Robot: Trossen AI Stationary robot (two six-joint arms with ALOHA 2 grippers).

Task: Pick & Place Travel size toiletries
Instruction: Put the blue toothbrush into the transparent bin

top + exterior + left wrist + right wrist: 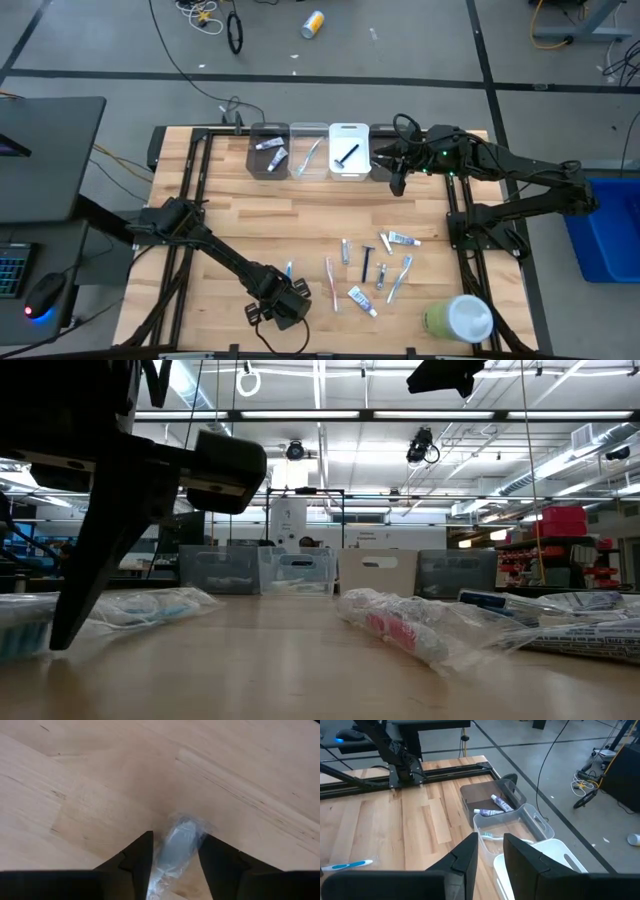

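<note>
Left gripper (175,865) jaws straddle a wrapped blue-and-white toothbrush; right gripper (491,851) jaws slightly parted, empty.

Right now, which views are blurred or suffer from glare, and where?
Low view: bright ceiling lights glare, and the near clear-wrapped toiletries are soft. Left wrist view: the clear-wrapped pale item between the dark left pincer fingers is blurred. High view: evenly lit.

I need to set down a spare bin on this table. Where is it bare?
The widest bare wood lies between the row of bins at the far edge and the left hand, toward the left rail. The near right is crowded with scattered toiletries and the green-and-white container.
</note>
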